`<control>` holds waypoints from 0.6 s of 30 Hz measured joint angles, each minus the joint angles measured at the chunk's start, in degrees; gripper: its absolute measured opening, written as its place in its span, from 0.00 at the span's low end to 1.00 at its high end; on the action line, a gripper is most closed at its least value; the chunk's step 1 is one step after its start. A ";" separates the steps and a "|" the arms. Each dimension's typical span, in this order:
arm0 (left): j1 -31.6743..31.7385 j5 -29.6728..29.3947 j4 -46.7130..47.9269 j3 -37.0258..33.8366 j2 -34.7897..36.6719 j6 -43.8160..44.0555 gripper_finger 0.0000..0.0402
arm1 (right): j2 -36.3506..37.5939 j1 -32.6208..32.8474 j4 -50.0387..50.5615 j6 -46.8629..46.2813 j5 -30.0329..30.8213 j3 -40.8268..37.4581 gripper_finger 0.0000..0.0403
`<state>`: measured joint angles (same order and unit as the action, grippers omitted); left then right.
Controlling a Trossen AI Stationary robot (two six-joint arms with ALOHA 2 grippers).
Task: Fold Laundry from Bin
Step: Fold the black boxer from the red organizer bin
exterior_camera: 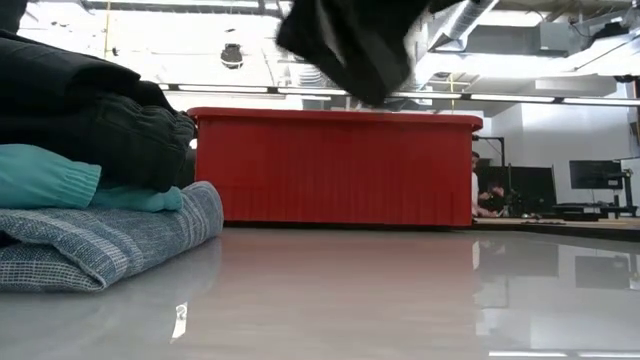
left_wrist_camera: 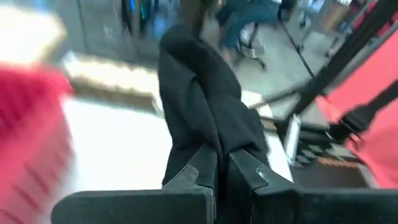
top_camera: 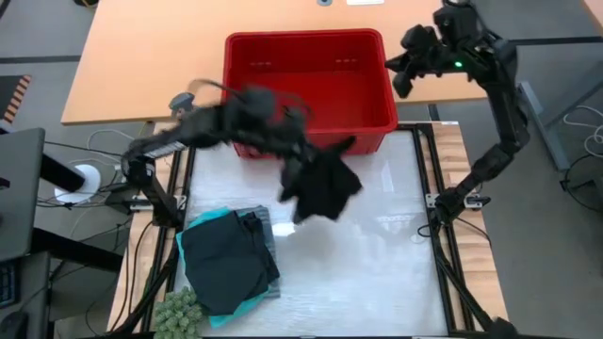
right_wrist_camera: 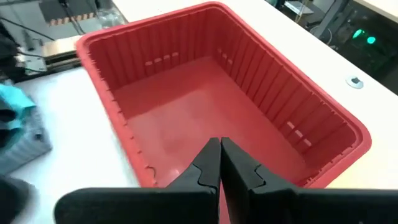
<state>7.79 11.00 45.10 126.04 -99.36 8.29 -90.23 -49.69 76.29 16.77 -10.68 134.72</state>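
My left gripper (top_camera: 296, 177) hangs over the table's middle, just in front of the red bin (top_camera: 306, 89), and is shut on a black garment (top_camera: 325, 184). In the low view this garment (exterior_camera: 350, 45) dangles high above the tabletop. A folded stack (top_camera: 226, 259) lies at the near left: a blue-grey striped piece (exterior_camera: 110, 245) at the bottom, a turquoise one (exterior_camera: 50, 175) on it, black ones (exterior_camera: 90, 120) on top. My right gripper (right_wrist_camera: 220, 158) is shut and holds nothing, above the bin's right end. The bin's floor (right_wrist_camera: 205, 106) is bare. My left gripper pinches a bunched fold of the black garment (left_wrist_camera: 214, 140) between its two fingers (left_wrist_camera: 202, 168). It comes at the cloth from above, slanting in from the table's left. The garment is lifted clear of the table and hangs slack in loose folds below the fingers.
The bin stands at the white work surface's far edge, against the wooden table (top_camera: 141, 66) behind it. A green knobbly object (top_camera: 179, 315) lies at the near left corner beside the stack. The right half of the white surface (top_camera: 377, 254) holds nothing.
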 joint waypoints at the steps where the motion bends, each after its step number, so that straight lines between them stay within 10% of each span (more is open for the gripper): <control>1: -1.07 -0.18 -0.98 -2.84 -0.18 2.62 0.00 | 0.90 0.12 0.72 -0.11 -0.03 0.00 0.09; 12: -12.29 5.37 -49.49 -42.21 -2.35 42.13 0.00 | 10.58 0.17 6.25 -3.69 -0.20 0.00 0.09; 18: -16.24 -1.89 -71.98 -49.45 -1.76 58.65 0.00 | 13.97 0.17 7.96 -7.21 -0.23 0.00 0.09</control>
<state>-8.45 9.12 -26.88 76.59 -101.12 66.93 -76.26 -49.52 84.25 9.56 -10.91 134.72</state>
